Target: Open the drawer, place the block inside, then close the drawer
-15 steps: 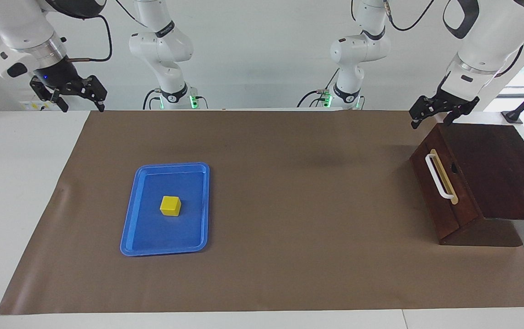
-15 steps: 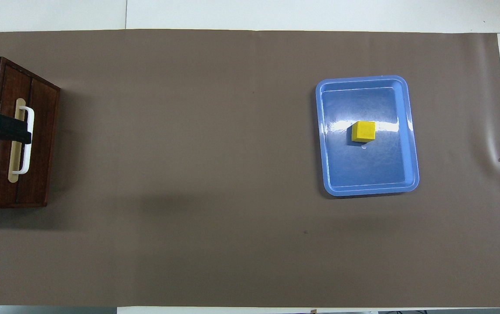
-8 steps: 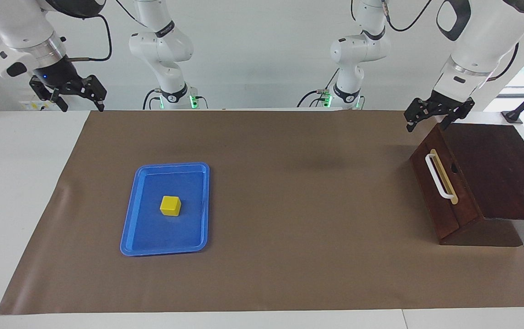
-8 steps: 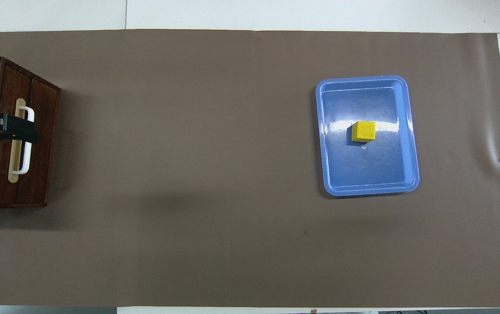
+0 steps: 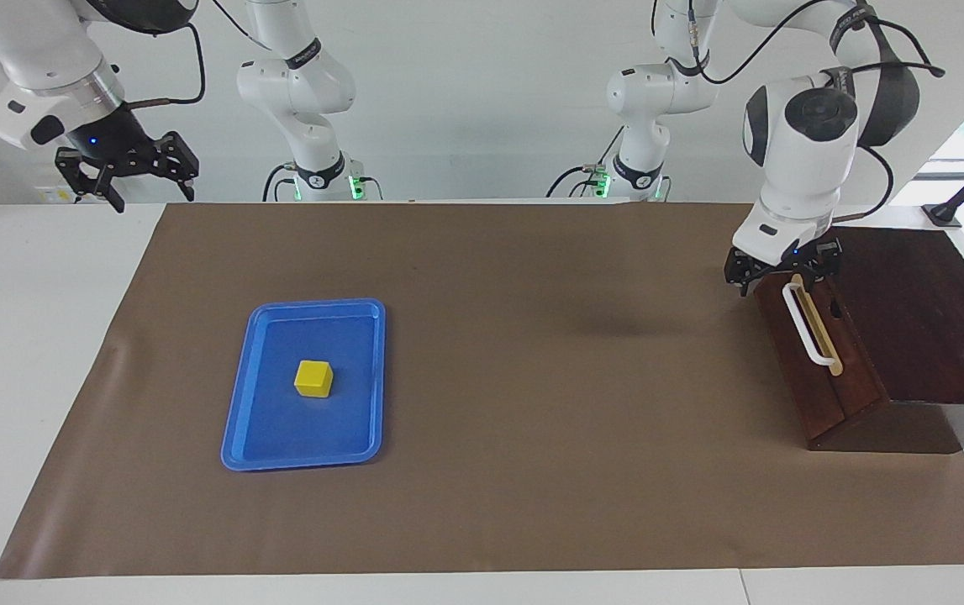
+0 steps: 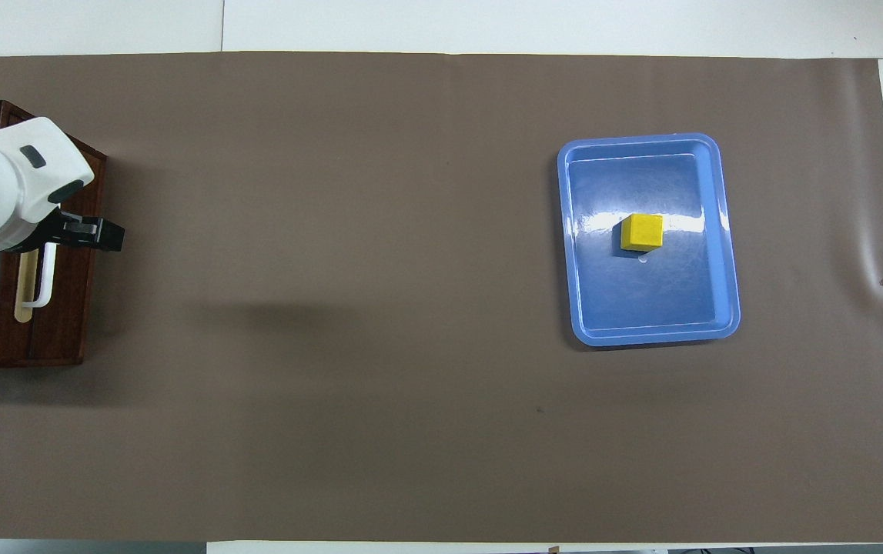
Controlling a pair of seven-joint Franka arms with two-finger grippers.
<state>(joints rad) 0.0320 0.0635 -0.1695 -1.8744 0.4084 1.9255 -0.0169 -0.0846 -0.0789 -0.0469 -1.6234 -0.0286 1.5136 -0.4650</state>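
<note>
Left gripper point(image 5: 782, 276), fingers spread, over the closed drawer's point(image 5: 818, 357) white handle point(image 5: 807, 326), three o'clock; right gripper point(image 5: 129, 168) waits spread. Next: grasp, pull open.

Robotics lab: four white arms point(image 5: 301, 92), paper-covered table point(image 5: 532, 504).

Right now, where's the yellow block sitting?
The block sits near the middle of the blue tray, toward the right arm's end of the table, well apart from the drawer.
</note>
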